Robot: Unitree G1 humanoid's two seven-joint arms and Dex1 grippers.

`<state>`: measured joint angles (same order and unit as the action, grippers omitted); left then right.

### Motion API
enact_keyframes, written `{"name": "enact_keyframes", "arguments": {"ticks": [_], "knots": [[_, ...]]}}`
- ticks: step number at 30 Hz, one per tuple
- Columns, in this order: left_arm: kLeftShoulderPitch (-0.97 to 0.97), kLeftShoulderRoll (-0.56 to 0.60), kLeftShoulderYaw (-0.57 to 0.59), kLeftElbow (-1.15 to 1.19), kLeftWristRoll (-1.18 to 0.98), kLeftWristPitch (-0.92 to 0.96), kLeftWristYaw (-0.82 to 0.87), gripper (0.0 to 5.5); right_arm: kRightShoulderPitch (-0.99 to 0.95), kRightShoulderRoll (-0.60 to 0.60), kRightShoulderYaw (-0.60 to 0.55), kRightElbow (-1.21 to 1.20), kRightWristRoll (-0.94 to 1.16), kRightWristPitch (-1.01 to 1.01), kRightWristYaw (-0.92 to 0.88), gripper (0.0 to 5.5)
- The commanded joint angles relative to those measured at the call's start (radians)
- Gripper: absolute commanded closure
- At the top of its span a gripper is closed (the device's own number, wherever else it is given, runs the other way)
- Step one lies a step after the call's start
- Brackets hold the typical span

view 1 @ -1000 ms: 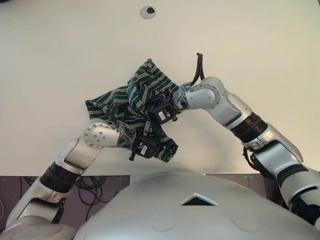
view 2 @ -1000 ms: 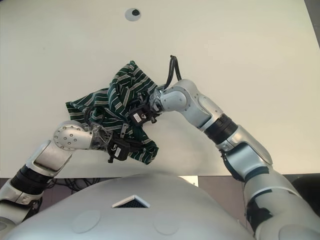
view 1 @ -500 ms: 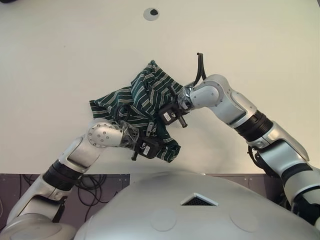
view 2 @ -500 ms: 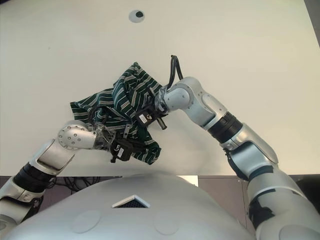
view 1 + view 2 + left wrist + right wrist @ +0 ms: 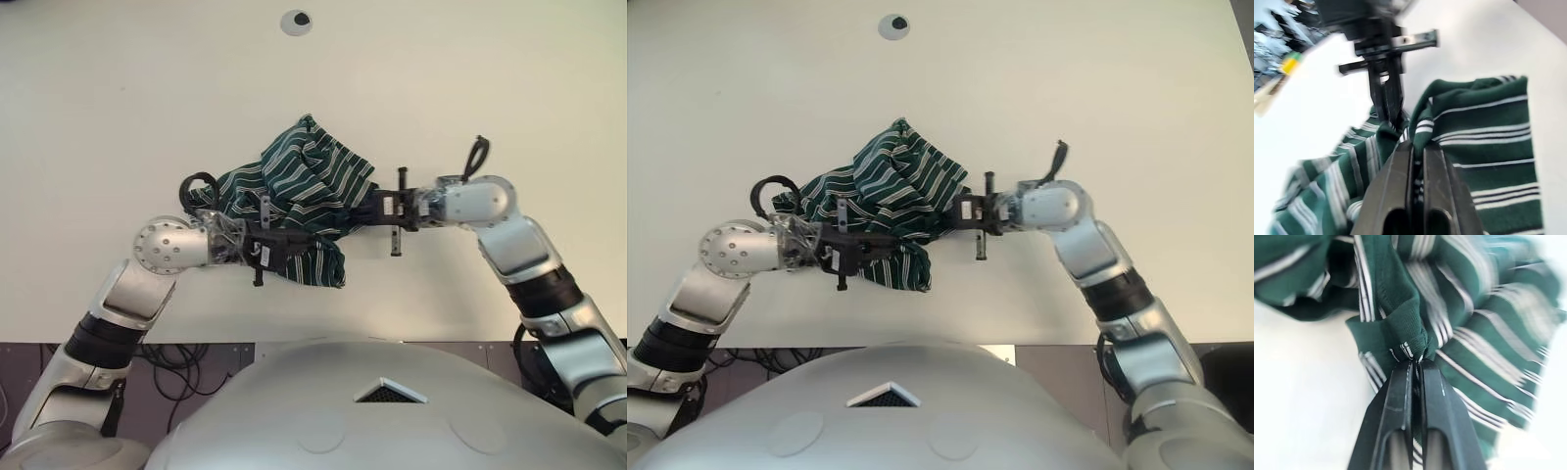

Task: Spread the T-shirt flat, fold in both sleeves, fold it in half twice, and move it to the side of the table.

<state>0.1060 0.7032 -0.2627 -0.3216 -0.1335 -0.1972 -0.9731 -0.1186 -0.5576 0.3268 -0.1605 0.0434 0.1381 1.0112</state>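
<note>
The green T-shirt [image 5: 312, 174] with white stripes is bunched in a heap near the front of the white table [image 5: 509, 88]. My left gripper [image 5: 298, 246] comes in from the left and is shut on a fold at the heap's near side; the left wrist view has its fingertips [image 5: 1412, 143] closed on the striped cloth [image 5: 1488, 142]. From the right my right gripper [image 5: 352, 211] is shut on the heap's right edge, and its tips [image 5: 1416, 360] pinch a gathered fold of the T-shirt [image 5: 1400, 313]. The two grippers sit close together, with a flap hanging below them.
A small round fitting [image 5: 296, 21] with a dark centre is set in the table at the far side. The table's front edge [image 5: 421, 338] runs just below the grippers. Cables [image 5: 181, 357] hang under it on the left.
My right arm has swung out to the right, and its gripper now lies level. The left gripper has turned level too. The T-shirt has been pulled slightly to the right between them.
</note>
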Motion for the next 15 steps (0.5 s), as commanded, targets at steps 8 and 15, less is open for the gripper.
{"name": "enact_keyframes", "arguments": {"ticks": [8, 15], "knots": [[-0.002, -0.072, 0.179, 0.001, -0.264, 0.063, 0.051, 5.5, 0.09, 0.116, -0.175, -0.073, 0.218, 0.026, -0.164, 5.48], [0.03, -0.045, 0.181, -0.017, -0.325, 0.132, -0.021, 4.68, 0.134, 0.154, -0.198, -0.08, 0.26, 0.001, -0.219, 5.5]]}}
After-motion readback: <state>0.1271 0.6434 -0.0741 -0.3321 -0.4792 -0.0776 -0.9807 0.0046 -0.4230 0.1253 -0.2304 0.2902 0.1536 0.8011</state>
